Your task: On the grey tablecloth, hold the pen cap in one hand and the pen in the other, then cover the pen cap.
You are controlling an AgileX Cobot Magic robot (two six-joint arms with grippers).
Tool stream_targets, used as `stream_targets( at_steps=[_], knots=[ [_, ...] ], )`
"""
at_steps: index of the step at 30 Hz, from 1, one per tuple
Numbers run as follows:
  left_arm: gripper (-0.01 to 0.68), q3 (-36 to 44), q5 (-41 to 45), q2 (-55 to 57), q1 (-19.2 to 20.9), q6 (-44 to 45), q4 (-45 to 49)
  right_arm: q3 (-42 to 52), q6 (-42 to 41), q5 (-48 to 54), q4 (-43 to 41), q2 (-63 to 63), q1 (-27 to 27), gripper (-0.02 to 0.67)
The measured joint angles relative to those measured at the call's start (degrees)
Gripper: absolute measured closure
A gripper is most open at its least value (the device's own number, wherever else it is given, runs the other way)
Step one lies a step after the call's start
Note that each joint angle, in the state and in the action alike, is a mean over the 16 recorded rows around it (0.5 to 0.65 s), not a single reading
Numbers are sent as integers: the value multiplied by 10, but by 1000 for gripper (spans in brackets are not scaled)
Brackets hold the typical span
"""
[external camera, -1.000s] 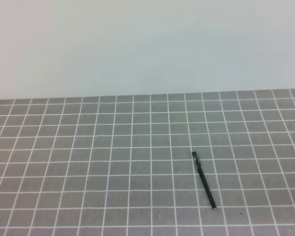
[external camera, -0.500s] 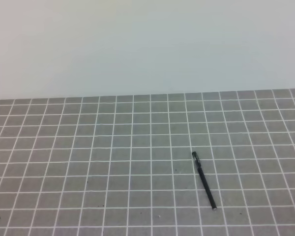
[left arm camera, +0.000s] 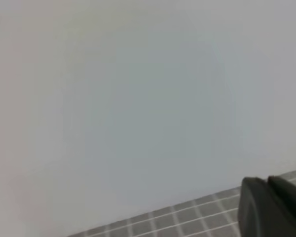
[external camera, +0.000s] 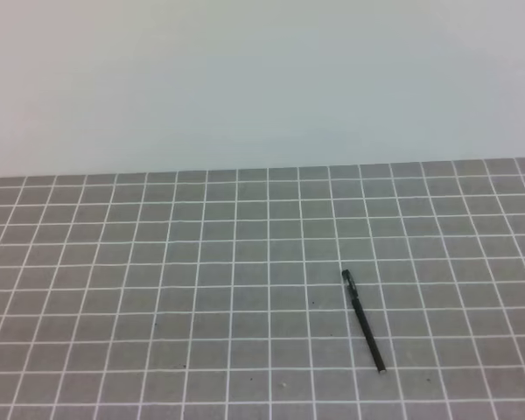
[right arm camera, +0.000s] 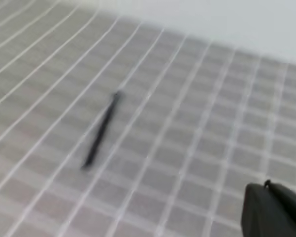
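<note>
A: Overhead view: pen [external camera: 363,322] lies alone on the grey tablecloth [external camera: 157,289], right of centre, black end toward you. No separate cap is distinguishable; neither arm appears.

B: Left wrist view?

A: Mostly wall; left gripper [left arm camera: 274,207] pressed together, holding nothing, likely parked.

B: Right wrist view?

A: Blurred pen [right arm camera: 102,129] lies well apart from your right gripper [right arm camera: 274,210], jaws together, empty.

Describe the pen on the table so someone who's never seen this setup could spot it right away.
Start from the grey tablecloth with its grid of thin white lines. Right of centre and towards the near edge lies the pen, a slim black stick set diagonally across the squares. It is the only dark, long object lying on the cloth.
</note>
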Motion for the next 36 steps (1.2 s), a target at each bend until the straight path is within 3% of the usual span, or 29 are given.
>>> stream_targets(
  at_steps=[7,13,21,36],
  knots=[
    [672,13,6,-7,54,-16,-8,116,4,-136,11,-43,-152,652],
    [672,49,9,-16,64,-59,-13,185,7,-151,15,-81,-231,652],
    [672,117,9,-26,64,-153,43,215,14,-98,1,-138,-274,652],
    [672,178,35,-26,63,-342,289,216,57,-82,0,-172,-318,652]
  ],
)
